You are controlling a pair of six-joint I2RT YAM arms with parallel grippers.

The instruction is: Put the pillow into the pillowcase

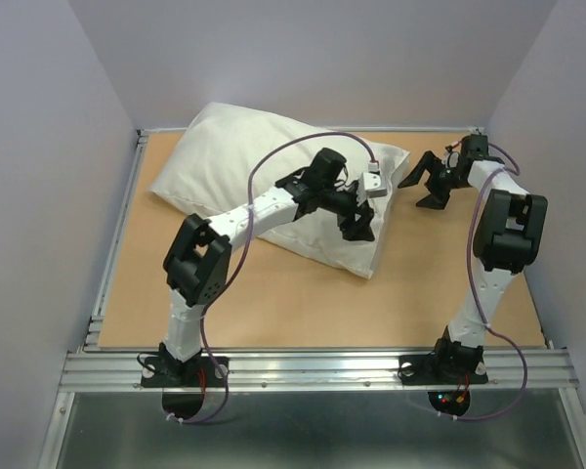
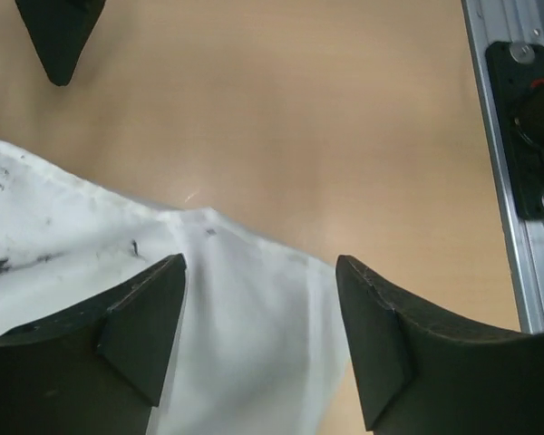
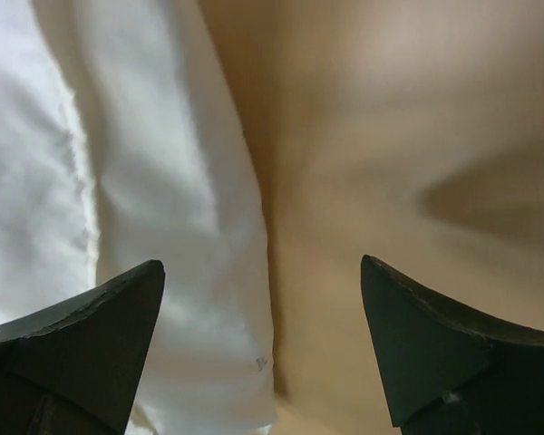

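Note:
One plump white bundle lies across the back left of the table; its outer fabric is the pillowcase (image 1: 273,166). It bulges as if the pillow fills it, but I cannot tell the pillow's own fabric apart. My left gripper (image 1: 357,221) hovers open over the bundle's near right corner. In the left wrist view the fingers (image 2: 145,317) straddle a limp white corner of the pillowcase (image 2: 254,317) without pinching it. My right gripper (image 1: 426,186) is open just right of the bundle. Its wrist view shows the pillowcase edge (image 3: 181,227) under the left finger and bare table (image 3: 363,181) under the right.
The wooden table (image 1: 303,303) is bounded by a metal rail (image 1: 112,254) on the left and at the front, with grey walls close on three sides. The left wrist view shows the right gripper's fingertip (image 2: 59,41) at top left and a rail (image 2: 517,227) at right.

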